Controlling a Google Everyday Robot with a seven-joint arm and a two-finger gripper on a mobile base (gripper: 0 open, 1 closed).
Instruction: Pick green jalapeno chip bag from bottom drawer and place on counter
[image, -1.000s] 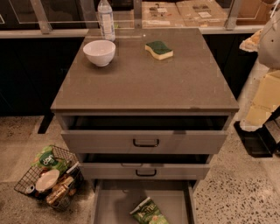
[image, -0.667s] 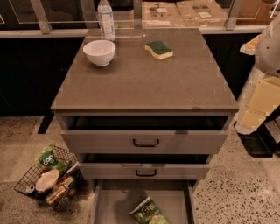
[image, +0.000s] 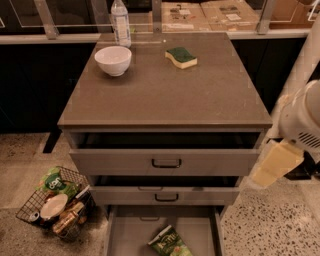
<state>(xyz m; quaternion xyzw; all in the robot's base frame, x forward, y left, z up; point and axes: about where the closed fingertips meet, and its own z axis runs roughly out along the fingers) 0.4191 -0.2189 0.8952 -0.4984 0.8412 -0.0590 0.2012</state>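
Observation:
The green jalapeno chip bag (image: 170, 243) lies flat near the front middle of the open bottom drawer (image: 130, 230), at the lower edge of the view. The counter (image: 165, 90) is the grey-brown top of the cabinet. My gripper (image: 274, 165) hangs from the white arm (image: 302, 117) at the right side of the cabinet. It is level with the top drawer, and sits above and to the right of the bag without touching it.
A white bowl (image: 113, 60), a green-and-yellow sponge (image: 181, 56) and a water bottle (image: 120, 22) stand at the back of the counter. The two upper drawers (image: 165, 162) are pulled partly out. A wire basket (image: 55, 202) of clutter sits on the floor at the left.
The arm and gripper have come down and a little left along the right side of the cabinet. The bag and drawers have not moved.

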